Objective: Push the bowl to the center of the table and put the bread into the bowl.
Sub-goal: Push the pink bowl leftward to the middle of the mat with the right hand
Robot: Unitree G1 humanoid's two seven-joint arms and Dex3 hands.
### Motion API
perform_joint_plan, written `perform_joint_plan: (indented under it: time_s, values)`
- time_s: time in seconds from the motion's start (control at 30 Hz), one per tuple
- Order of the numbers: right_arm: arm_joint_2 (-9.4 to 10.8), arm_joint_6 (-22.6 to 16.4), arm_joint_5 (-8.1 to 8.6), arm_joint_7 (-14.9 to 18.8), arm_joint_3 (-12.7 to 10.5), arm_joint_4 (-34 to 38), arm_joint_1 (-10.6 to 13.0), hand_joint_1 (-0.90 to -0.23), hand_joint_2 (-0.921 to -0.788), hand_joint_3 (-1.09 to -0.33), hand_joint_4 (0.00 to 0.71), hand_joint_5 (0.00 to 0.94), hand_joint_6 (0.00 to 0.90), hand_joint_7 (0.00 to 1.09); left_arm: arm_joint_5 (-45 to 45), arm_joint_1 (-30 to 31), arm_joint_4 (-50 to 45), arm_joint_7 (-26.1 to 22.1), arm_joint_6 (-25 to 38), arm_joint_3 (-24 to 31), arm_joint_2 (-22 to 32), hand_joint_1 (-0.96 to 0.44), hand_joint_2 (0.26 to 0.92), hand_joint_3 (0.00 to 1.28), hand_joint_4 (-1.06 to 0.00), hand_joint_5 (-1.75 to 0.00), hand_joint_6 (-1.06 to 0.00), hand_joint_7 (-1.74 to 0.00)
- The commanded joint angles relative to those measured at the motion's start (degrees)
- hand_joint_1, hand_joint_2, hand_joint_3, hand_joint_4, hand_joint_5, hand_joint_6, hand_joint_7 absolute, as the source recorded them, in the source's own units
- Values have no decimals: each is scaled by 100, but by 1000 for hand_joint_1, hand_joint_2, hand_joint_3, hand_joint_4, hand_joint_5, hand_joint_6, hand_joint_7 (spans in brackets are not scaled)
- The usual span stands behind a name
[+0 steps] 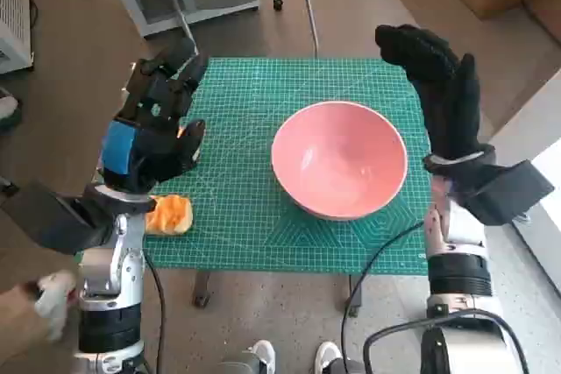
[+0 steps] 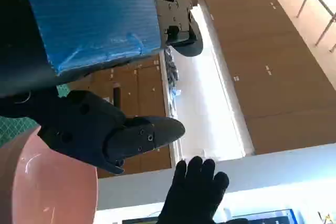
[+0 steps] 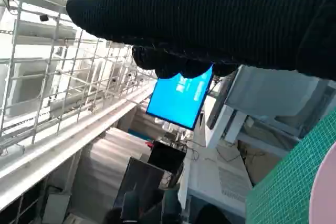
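Head view: pink bowl (image 1: 339, 159) near center-right of green cutting mat (image 1: 254, 234); bread (image 1: 169, 215) at near-left edge. Left hand (image 1: 156, 124) raised, empty, fingers apart. Right hand (image 1: 438, 85) spread, empty, right of bowl. Left wrist view: bowl rim beside black fingers (image 2: 131, 135). Right wrist view: glove only, blue monitor (image 3: 180, 98) beyond.

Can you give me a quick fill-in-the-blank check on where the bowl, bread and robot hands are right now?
1. The pink bowl holds ____.
2. The bread lies on the green ____, not in the bowl.
3. The bread sits beside the ____ robot hand.
4. The right robot hand holds ____.

Missing words: nothing; mat; left; nothing
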Motion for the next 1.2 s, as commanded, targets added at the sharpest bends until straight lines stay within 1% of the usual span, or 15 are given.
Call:
perform_joint_plan:
  time_s: [0.03, 0.2, 0.27, 0.33, 0.4, 0.43, 0.53, 0.63, 0.8, 1.03, 1.2]
  values:
    - [-1, 115, 2, 46, 3, 56, 135, -607, -921, -587, 266, 2, 362, 1, -84, 42, -109, 6, 56, 10, -11, -476, 738, 655, 1, -382, 1, -699]
    - [3, 146, 61, 106, -2, 50, 135, -599, -921, -586, 268, 3, 362, 1, -96, 68, -172, 21, 50, 37, -15, -477, 735, 657, 1, -376, 1, -704]
    - [0, 161, 74, 126, -6, 52, 128, -596, -921, -586, 268, 3, 362, 1, -110, 73, -186, 24, 33, 58, -16, -481, 746, 658, 1, -368, 1, -687]
    - [2, 177, 84, 144, -11, 40, 128, -593, -921, -585, 268, 3, 362, 1, -147, 73, -193, 22, 30, 93, -8, -529, 833, 599, 1, -349, 1, -658]
    - [3, 187, 97, 167, -18, 34, 129, -592, -921, -584, 269, 3, 362, 1, -220, 54, -178, 12, 42, 142, 9, -564, 876, 579, 1, -341, 1, -648]
    - [3, 190, 103, 180, -22, 34, 129, -591, -921, -583, 270, 3, 362, 1, -256, 45, -167, 6, 45, 162, 17, -591, 892, 601, 1, -338, 1, -648]
    - [1, 192, 119, 211, -33, 51, 119, -588, -921, -582, 271, 3, 362, 1, -353, 25, -152, -12, 31, 239, 40, -634, 912, 660, 1, -327, 1, -652]
    - [1, 197, 125, 220, -38, 64, 108, -590, -921, -580, 272, 3, 362, 1, -412, 15, -153, -21, 3, 309, 52, -675, 918, 705, 1, -318, 1, -659]
    - [22, 193, 123, 230, -36, 54, 99, -591, -921, -579, 273, 3, 362, 1, -346, -3, -108, -60, -210, 384, 105, -718, 920, 745, 1, -319, 1, -680]
    - [52, 198, 137, 254, -34, 55, 92, -599, -921, -575, 273, 2, 362, 1, -314, -49, 31, -101, -470, 497, 195, -728, 921, 791, 1, -336, 1, -697]
    - [69, 186, 133, 249, -32, 61, 88, -598, -921, -573, 273, 2, 362, 1, -363, -53, 71, -127, -539, 555, 215, -731, 921, 831, -5, -352, 1, -706]
